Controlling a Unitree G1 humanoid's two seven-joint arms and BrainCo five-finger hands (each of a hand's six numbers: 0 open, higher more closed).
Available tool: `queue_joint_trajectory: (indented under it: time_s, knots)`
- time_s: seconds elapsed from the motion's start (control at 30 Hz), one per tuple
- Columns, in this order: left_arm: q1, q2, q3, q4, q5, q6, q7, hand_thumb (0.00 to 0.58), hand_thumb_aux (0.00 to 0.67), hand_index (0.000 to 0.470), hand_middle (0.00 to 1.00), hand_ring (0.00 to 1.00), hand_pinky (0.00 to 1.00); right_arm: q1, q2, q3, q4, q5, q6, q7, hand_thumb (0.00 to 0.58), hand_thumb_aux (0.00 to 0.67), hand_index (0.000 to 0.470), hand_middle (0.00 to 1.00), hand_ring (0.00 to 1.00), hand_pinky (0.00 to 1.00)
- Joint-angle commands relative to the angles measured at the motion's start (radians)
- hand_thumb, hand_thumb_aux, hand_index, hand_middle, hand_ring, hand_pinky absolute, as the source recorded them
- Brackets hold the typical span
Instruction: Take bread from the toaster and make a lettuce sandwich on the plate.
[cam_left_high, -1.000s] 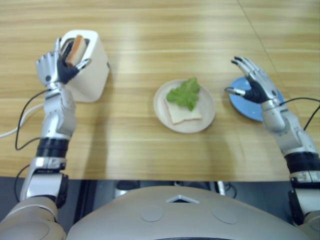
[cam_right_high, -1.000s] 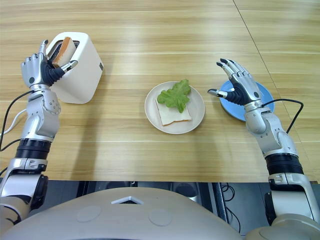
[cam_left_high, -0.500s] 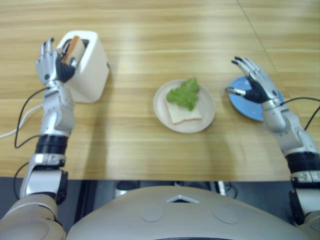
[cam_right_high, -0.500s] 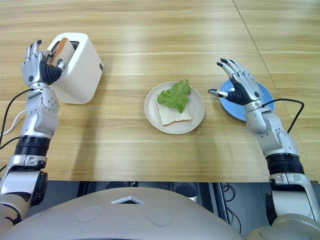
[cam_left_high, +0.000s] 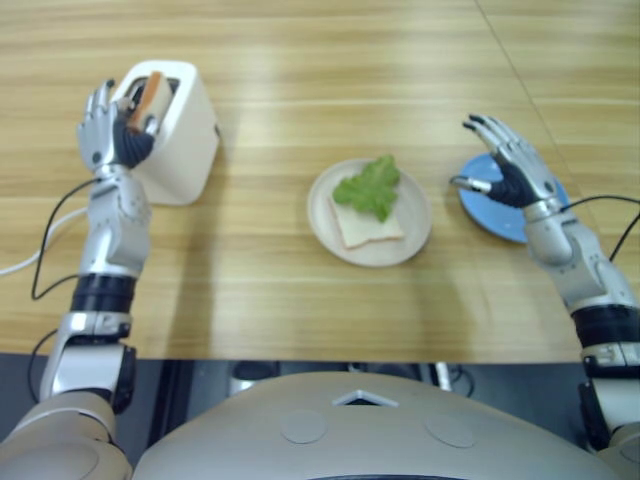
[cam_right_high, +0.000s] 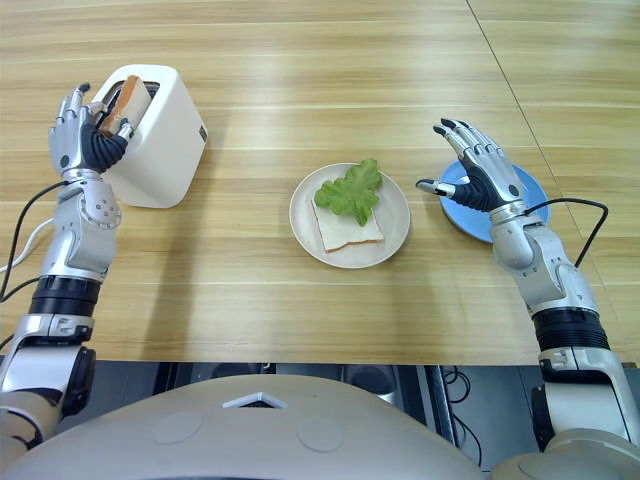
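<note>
Left hand (cam_right_high: 80, 140) is at the toaster (cam_right_high: 165, 130) top, fingers open at the bread slice (cam_right_high: 128, 97) sticking out of the slot. Grip looks mostly open, and the angle's poor. Right hand (cam_right_high: 485, 175) hovers over the blue dish (cam_right_high: 525, 215), fingers spread wide, holding nothing. Plate (cam_right_high: 395, 225) sits on the bench (cam_right_high: 300, 80) between the two sets of fingers, nearer the right ones, carrying the bottom slice (cam_right_high: 350, 232) with lettuce (cam_right_high: 348, 192) on top.

Mock kitchen setup, likely a lab: wooden table (cam_right_high: 300, 60), toaster (cam_right_high: 168, 135), cream plate (cam_right_high: 397, 222), blue plate (cam_right_high: 530, 196), trailing cables (cam_right_high: 590, 200)
</note>
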Motion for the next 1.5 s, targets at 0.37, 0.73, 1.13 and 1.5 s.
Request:
queue_joint_trajectory:
  time_s: [0.37, 0.73, 1.13, 1.5]
  knots:
    - [-0.015, -0.091, 0.203, -0.420, -0.372, -0.216, -0.060, 0.580, 0.670, 0.460, 1.00, 1.00, 1.00, 0.003, 0.006, 0.012, -0.002, -0.022, 0.007, -0.011, 0.000, 0.000, 0.000, 0.00, 0.00, 0.00]
    - [-0.054, -0.369, -0.080, -0.253, -0.798, -0.139, -0.548, 0.580, 0.670, 0.460, 1.00, 1.00, 1.00, -0.001, 0.012, 0.006, -0.002, -0.017, 0.007, -0.011, 0.000, 0.000, 0.000, 0.00, 0.00, 0.00]
    - [-0.138, -0.522, -0.203, 0.290, -0.702, -0.199, -0.625, 0.580, 0.670, 0.460, 1.00, 1.00, 1.00, 0.009, 0.002, -0.019, 0.017, 0.007, 0.005, -0.020, 0.000, 0.000, 0.000, 0.00, 0.00, 0.00]
    - [-0.238, -0.597, -0.179, 0.604, -0.639, -0.271, -0.542, 0.580, 0.670, 0.460, 1.00, 1.00, 1.00, 0.004, 0.008, 0.004, 0.012, -0.009, 0.012, -0.016, 0.000, 0.000, 0.000, 0.00, 0.00, 0.00]
